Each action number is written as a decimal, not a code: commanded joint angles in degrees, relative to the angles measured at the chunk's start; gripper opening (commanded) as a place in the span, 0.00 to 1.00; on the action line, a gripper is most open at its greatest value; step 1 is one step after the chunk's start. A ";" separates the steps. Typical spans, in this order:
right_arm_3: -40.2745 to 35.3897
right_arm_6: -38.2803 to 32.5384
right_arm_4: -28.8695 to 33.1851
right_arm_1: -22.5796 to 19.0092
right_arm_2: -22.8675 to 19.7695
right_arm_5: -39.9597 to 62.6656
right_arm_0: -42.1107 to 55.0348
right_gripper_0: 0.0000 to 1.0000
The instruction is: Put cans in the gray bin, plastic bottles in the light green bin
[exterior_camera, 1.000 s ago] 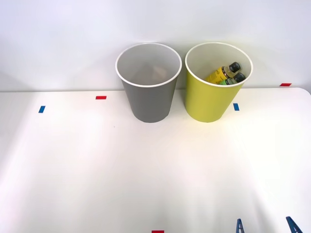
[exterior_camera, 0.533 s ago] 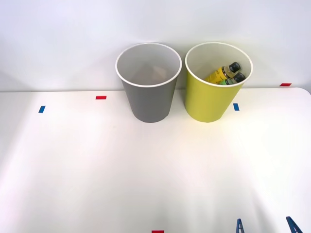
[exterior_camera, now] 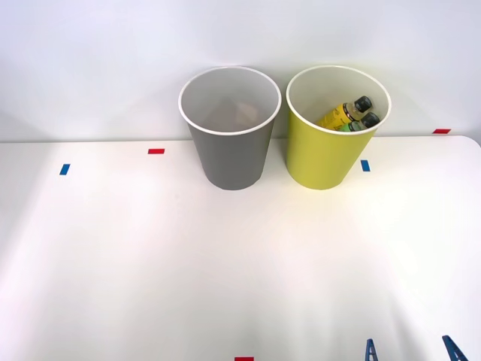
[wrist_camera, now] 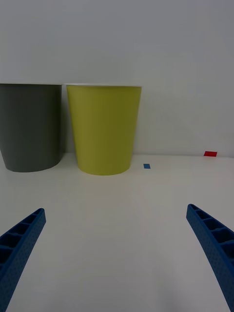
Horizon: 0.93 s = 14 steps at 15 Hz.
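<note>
Nothing has moved: plastic bottles (exterior_camera: 349,114) still in light green bin (exterior_camera: 323,154).

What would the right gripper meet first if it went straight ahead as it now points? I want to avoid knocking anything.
Probably the light green bin: the open right gripper faces its outer wall across bare table.

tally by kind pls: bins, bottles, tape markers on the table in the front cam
Bins: 2, the gray bin and the light green bin
Plastic bottles: 2, yellow and green, both inside the light green bin
Tape markers: 5, namely 3 red and 2 blue
Total: 9
</note>
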 commanded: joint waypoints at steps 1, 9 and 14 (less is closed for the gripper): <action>0.00 0.00 0.00 0.00 0.00 0.01 0.00 1.00; 0.00 0.00 0.00 0.00 0.00 0.01 0.00 1.00; 0.00 0.00 0.00 0.00 0.00 0.01 0.00 1.00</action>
